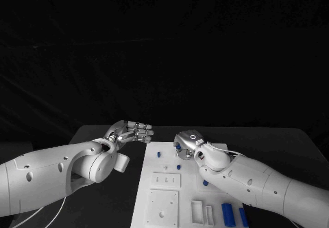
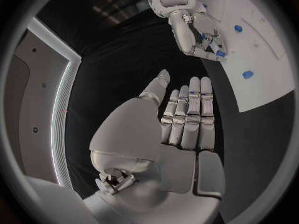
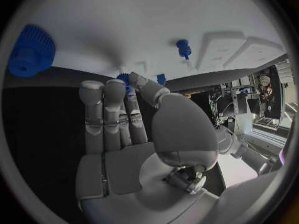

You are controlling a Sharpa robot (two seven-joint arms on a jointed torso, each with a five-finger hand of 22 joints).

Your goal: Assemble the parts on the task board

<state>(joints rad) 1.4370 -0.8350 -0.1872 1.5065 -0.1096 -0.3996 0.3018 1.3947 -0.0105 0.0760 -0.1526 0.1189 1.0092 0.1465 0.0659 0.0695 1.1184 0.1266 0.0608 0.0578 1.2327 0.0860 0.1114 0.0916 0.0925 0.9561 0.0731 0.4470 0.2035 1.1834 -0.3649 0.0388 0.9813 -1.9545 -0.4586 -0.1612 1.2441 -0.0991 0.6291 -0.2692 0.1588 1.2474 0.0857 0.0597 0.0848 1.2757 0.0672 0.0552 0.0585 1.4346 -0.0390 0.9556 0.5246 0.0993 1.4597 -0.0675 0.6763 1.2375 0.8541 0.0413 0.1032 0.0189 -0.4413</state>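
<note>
A black table [image 1: 277,140] is lying across the lower part of the head view, its matte top spreading out to both sides. Its far edge is showing as a straight pale line, rounding off at the far left corner. Behind the table a black cloth backdrop [image 1: 164,57] is hanging, with faint creases running across it. In the left wrist view the same table top [image 2: 255,149] is showing as a plain dark-grey surface.

The table [image 1: 288,142] is black, and the board [image 1: 164,194] on it is white. The parts [image 1: 227,213] are blue: two cylinders near the board's right edge and a toothed gear [image 3: 30,51]. Both hands, left [image 1: 130,131] and right [image 1: 188,141], are silver on white arms.
</note>
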